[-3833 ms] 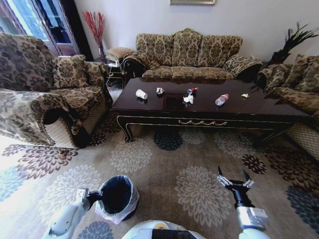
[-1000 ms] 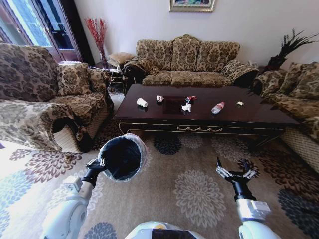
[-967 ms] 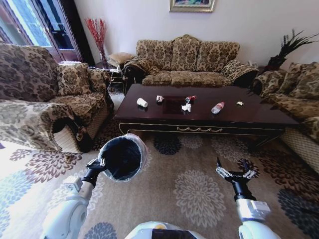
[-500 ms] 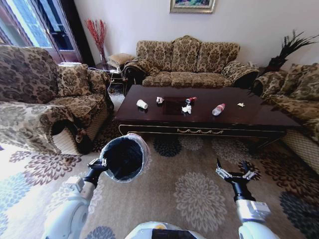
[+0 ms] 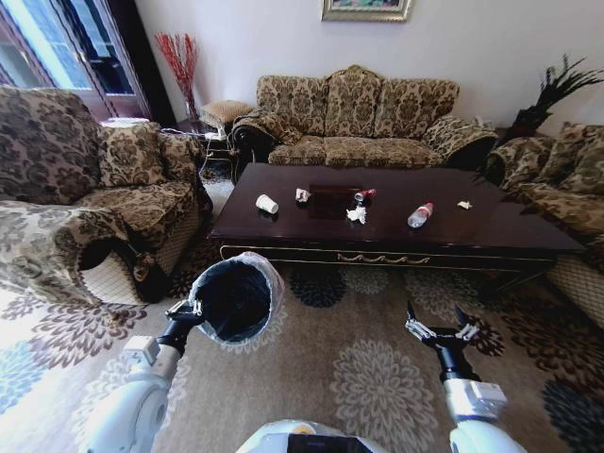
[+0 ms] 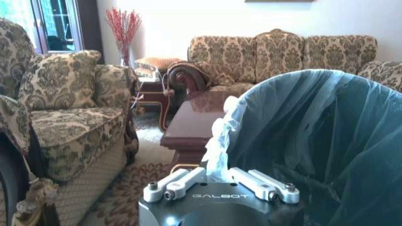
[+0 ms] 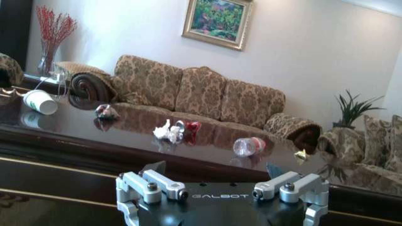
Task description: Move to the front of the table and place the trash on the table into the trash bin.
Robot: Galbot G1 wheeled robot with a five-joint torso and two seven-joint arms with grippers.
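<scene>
The trash lies scattered along the middle of the dark glossy tabletop [image 5: 491,222]. Farthest toward the robot's left is a white paper cup [image 5: 267,204] tipped on its side; next to it, well apart, sits a small crumpled wrapper [image 5: 302,195]. Near the centre a crumpled white paper wad [image 5: 357,215] rests just beside a crushed red can [image 5: 362,195], the can lying on the sofa side of the wad. Further right a clear plastic bottle [image 5: 419,214] with a red cap lies on its side, and beyond it a tiny yellowish scrap [image 5: 463,205] sits alone.

In front of the tabletop's left end, raised above the floral carpet [image 5: 377,368], the trash bin [image 5: 234,298] is tilted so its dark mouth faces the head camera, its whitish bag folded over the rim. The left tool [image 5: 182,318] grips the bin's rim, its fingers [image 6: 173,183] pinched over the bag's edge.

The right tool [image 5: 440,331] hovers over the carpet short of the tabletop's front edge, its fingers spread wide and holding nothing.

A patterned three-seat sofa [image 5: 363,111] stands behind the tabletop, matching armchairs flank both ends, and a vase of red twigs [image 5: 178,58] stands in the far left corner.
</scene>
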